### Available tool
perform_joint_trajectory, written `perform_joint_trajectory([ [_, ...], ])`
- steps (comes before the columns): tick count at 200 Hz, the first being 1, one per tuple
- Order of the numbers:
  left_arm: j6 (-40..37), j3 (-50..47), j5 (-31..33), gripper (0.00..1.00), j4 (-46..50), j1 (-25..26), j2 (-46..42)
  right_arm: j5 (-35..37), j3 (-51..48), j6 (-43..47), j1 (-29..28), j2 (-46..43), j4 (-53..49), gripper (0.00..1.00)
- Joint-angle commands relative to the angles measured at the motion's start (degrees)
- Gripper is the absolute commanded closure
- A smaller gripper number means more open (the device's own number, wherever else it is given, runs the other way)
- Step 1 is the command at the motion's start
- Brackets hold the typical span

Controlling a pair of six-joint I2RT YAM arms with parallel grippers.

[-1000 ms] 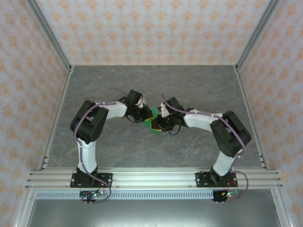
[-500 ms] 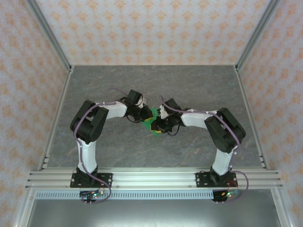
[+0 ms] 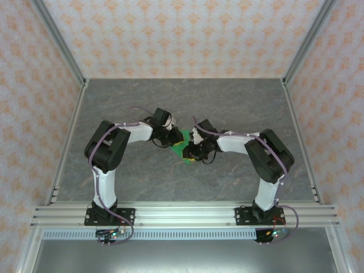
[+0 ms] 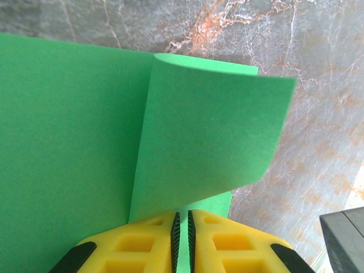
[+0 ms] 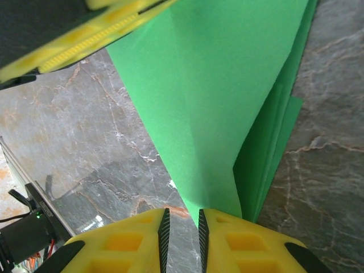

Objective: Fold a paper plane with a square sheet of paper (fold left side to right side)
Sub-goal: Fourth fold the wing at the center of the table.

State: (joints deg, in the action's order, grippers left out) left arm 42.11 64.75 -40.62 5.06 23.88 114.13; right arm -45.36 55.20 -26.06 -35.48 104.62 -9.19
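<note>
Both arms reach in to the middle of the grey marble worktop (image 3: 142, 102), and the sheet of green paper (image 3: 183, 142) lies between them. The left end effector (image 4: 183, 219) is clenched on the sheet's edge, with the paper showing in the thin slit between its yellow fingers (image 4: 227, 242). Just above that grip, a flap (image 4: 210, 131) of the paper curls up and over the flatter part lying to its left. From the right wrist, the folded layers narrow to a point that runs down to the right end effector (image 5: 182, 216). Its jaws stand nearly together, but I can't tell whether they actually pinch the paper.
</note>
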Motion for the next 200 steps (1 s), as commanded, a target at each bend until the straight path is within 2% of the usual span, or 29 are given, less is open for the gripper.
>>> perform_joint_trajectory([
  [1,-0.4,-2.3,4.8,0.83,5.6,0.0,1.4,1.1,0.7,1.0,-0.3,1.1,-2.7,0.76],
  [200,-1.0,-1.8,5.6,0.84,6.3,0.0,2.2,4.8,-0.4,6.4,-2.0,0.8,-14.3,0.81],
])
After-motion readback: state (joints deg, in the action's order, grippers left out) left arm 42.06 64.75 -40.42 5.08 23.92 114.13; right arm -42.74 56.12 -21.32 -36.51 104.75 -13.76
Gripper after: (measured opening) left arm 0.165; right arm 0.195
